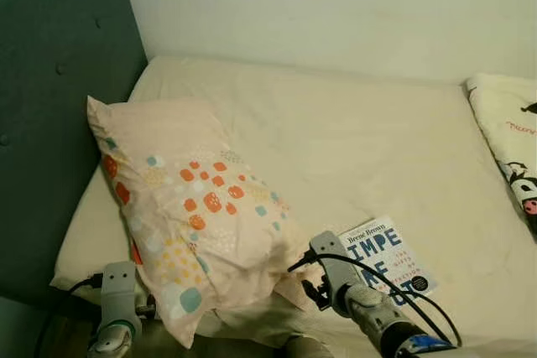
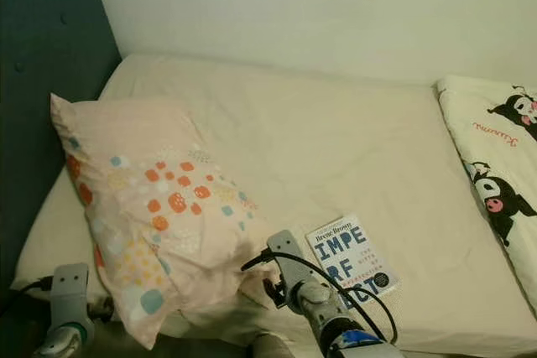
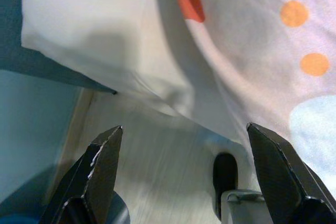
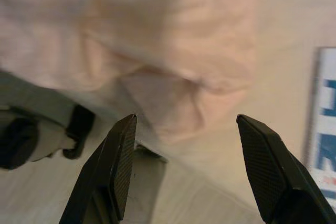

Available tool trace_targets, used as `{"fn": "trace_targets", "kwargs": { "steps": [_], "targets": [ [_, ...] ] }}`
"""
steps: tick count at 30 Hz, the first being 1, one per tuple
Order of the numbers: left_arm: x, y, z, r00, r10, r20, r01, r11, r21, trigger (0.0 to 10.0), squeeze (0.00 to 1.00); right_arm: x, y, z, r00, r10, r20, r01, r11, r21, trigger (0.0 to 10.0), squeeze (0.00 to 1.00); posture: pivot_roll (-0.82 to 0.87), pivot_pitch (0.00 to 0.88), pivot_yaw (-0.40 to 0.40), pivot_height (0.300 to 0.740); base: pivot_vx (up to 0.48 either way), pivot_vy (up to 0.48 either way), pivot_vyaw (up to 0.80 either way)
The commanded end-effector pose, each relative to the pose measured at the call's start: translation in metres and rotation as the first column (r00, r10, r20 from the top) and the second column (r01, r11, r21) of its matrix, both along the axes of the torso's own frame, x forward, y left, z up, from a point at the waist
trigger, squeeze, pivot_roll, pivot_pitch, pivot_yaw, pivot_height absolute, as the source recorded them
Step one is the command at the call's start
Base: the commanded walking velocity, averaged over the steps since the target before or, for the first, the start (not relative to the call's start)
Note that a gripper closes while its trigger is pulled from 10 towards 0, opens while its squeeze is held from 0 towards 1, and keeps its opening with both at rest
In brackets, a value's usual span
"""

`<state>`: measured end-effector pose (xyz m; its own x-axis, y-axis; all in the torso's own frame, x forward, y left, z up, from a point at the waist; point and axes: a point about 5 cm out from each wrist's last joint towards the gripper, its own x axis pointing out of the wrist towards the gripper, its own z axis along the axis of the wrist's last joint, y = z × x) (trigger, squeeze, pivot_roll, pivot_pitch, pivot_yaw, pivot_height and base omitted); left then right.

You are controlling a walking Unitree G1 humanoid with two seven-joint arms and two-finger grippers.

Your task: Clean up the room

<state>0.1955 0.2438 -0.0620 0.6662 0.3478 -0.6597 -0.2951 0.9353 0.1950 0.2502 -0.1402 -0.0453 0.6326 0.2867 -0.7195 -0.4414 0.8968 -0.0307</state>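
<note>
The left gripper [image 3: 181, 174], spread wide and empty, is held left of the pillow [image 1: 180, 207] by the bed edge. The right gripper [image 4: 186, 169], likewise spread, is aimed at the pillow's near corner; the book [image 1: 388, 262] right of the pillow could be nudged off.

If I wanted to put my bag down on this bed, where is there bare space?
The widest bare patch of the mattress lies between the spotted pillow and the cartoon blanket, up toward the wall. The near edge is crowded: the book lies there, with the right hand open beside the pillow's corner and the left hand open below the pillow's other end.
</note>
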Motion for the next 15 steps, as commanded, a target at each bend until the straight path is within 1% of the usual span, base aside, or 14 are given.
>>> {"fn": "trace_targets", "kwargs": {
  "steps": [1,2,5,9,15],
  "targets": [
    [-0.01,0.001,-0.005,0.999,0.006,-0.04,-0.006,1.0,0.002,10.0,0.0,-0.009,-0.006,-0.007,0.999,-0.027,-0.039,0.026,1.0,-0.011,10.0,0.0,-0.06,0.018,0.016,0.74,0.0,0.0,0.0],
    [-0.01,0.001,-0.005,0.999,0.006,-0.04,-0.006,1.0,0.002,10.0,0.0,-0.009,-0.006,-0.007,0.999,-0.027,-0.039,0.026,1.0,-0.011,10.0,0.0,-0.06,0.018,0.016,0.74,0.0,0.0,0.0],
    [-0.008,0.002,-0.004,0.999,-0.001,-0.041,0.002,1.0,0.015,10.0,0.0,-0.016,-0.012,-0.012,0.997,-0.043,-0.065,0.041,0.999,-0.035,10.0,0.0,-0.06,0.017,0.019,0.74,0.0,0.0,0.0],
    [-0.007,0.002,-0.004,0.999,-0.009,-0.046,0.01,1.0,0.021,10.0,0.0,-0.02,-0.015,-0.014,0.996,-0.052,-0.077,0.049,0.998,-0.045,10.0,0.0,-0.06,0.015,0.023,0.74,0.0,0.0,0.0],
    [-0.008,-0.001,-0.005,0.998,-0.028,-0.057,0.029,0.999,0.026,10.0,0.0,-0.025,-0.018,-0.018,0.993,-0.069,-0.095,0.064,0.997,-0.052,10.0,0.0,-0.06,0.014,0.026,0.74,0.0,0.252,0.0]
  ]
}}
